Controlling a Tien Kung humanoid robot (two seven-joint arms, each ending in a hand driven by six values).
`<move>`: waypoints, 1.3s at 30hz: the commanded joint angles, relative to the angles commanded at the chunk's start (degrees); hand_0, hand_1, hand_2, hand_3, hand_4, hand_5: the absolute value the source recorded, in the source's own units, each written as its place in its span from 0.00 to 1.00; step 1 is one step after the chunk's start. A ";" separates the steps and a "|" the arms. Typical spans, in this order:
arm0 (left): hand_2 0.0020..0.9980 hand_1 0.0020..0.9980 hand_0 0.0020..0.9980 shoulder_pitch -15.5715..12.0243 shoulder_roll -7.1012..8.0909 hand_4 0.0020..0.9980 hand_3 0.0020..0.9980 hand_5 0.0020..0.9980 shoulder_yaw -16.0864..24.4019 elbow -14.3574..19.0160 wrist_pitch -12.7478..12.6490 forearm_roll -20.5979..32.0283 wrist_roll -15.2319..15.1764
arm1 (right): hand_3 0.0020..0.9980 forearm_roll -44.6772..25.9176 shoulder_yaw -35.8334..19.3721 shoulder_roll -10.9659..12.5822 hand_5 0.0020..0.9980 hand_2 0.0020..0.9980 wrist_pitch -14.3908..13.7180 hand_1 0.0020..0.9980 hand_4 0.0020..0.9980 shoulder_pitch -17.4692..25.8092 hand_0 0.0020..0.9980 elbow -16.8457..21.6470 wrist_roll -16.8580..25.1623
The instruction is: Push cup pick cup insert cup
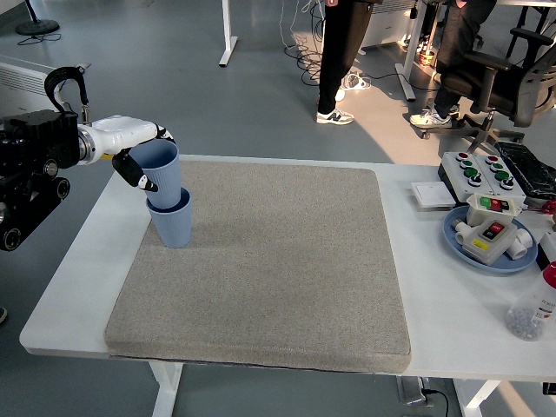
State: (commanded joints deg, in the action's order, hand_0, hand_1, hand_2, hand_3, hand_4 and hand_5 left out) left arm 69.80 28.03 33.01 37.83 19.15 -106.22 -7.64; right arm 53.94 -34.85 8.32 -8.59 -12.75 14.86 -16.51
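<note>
Two ribbed blue plastic cups are being observed at the mat's far left corner. The upper blue cup [162,172] is being gripped by the left hand [132,148], a white-shelled hand with black fingers [137,172] curled around the cup's wall just below its rim. This cup is being held slightly tilted, its base sitting inside the mouth of the lower blue cup [173,222], which is standing upright on the grey felt mat [269,269]. How deeply the upper cup is seated cannot be told. The black left arm [35,169] is entering from the left edge.

The mat is being supported by the white table [434,295], most of whose top it covers. At the right side of the table, a round blue plate [460,246] carrying a white button box [492,228] is resting, with a white control panel of red and green buttons [482,171] behind it and a clear plastic bottle [534,306] near the right edge. Legs of persons [340,61] are showing beyond the table.
</note>
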 joint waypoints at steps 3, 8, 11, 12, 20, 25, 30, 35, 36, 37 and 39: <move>0.60 0.54 0.36 -0.08 -0.06 0.67 0.51 0.10 -0.04 0.04 -0.11 0.65 -0.17 | 0.56 -0.14 0.05 0.02 0.44 0.62 -0.02 0.54 0.11 -0.01 0.52 0.00 0.01; 0.60 0.54 0.36 -0.08 -0.17 0.67 0.51 0.10 -0.61 -0.21 -0.39 1.48 -0.60 | 0.56 -0.08 0.05 0.07 0.44 0.62 -0.01 0.54 0.11 -0.20 0.52 0.01 0.02; 0.77 0.62 0.38 -0.12 -0.18 0.88 0.70 0.34 -1.00 -0.79 -0.87 1.60 -0.84 | 0.56 -0.16 0.10 0.10 0.44 0.62 -0.05 0.54 0.11 -0.34 0.52 0.01 0.05; 0.77 0.62 0.38 -0.15 -0.18 0.88 0.70 0.34 -1.14 -0.96 -1.02 1.58 -0.92 | 0.56 -0.22 0.14 0.11 0.44 0.62 -0.08 0.54 0.11 -0.37 0.52 0.01 0.07; 0.90 0.82 0.70 -0.18 -0.32 0.97 0.83 0.44 -1.64 -1.33 -2.65 1.72 -1.32 | 0.56 -0.34 0.11 0.17 0.44 0.62 -0.11 0.54 0.11 -0.56 0.52 -0.04 0.12; 0.97 0.92 0.87 -0.43 -0.18 1.00 0.90 0.51 -1.72 -1.24 -3.55 2.03 -1.24 | 0.56 -0.59 0.22 0.22 0.44 0.62 -0.19 0.54 0.11 -0.66 0.52 -0.03 0.18; 1.00 0.98 0.97 -0.60 0.05 1.00 0.96 0.55 -1.63 -1.07 -4.66 2.38 -1.25 | 0.56 -0.66 0.24 0.25 0.44 0.62 -0.20 0.54 0.11 -0.69 0.52 -0.04 0.19; 1.00 0.98 0.98 -0.94 0.45 1.00 0.97 0.57 -1.09 -0.66 -5.70 3.21 -1.29 | 0.56 -0.67 0.24 0.27 0.44 0.62 -0.18 0.54 0.11 -0.71 0.52 -0.05 0.18; 1.00 0.98 0.98 -0.98 0.49 1.00 0.97 0.57 -1.02 -0.61 -5.87 3.31 -1.31 | 0.56 -0.68 0.25 0.27 0.44 0.62 -0.18 0.54 0.11 -0.72 0.52 -0.05 0.18; 1.00 0.98 0.98 -1.09 0.56 1.00 0.97 0.57 -0.99 -0.49 -6.42 3.76 -1.31 | 0.56 -0.70 0.26 0.27 0.44 0.62 -0.19 0.54 0.11 -0.72 0.52 -0.05 0.19; 0.98 0.91 0.89 -1.46 0.74 0.89 0.84 0.75 -0.87 -0.12 -8.32 4.98 -1.17 | 0.56 -0.75 0.29 0.27 0.44 0.62 -0.21 0.54 0.11 -0.71 0.52 -0.06 0.21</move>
State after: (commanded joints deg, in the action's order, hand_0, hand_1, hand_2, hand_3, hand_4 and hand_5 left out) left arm 68.34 28.76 32.14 37.71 10.82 -101.24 -8.81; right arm 53.19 -34.56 8.59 -8.80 -13.47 14.80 -16.30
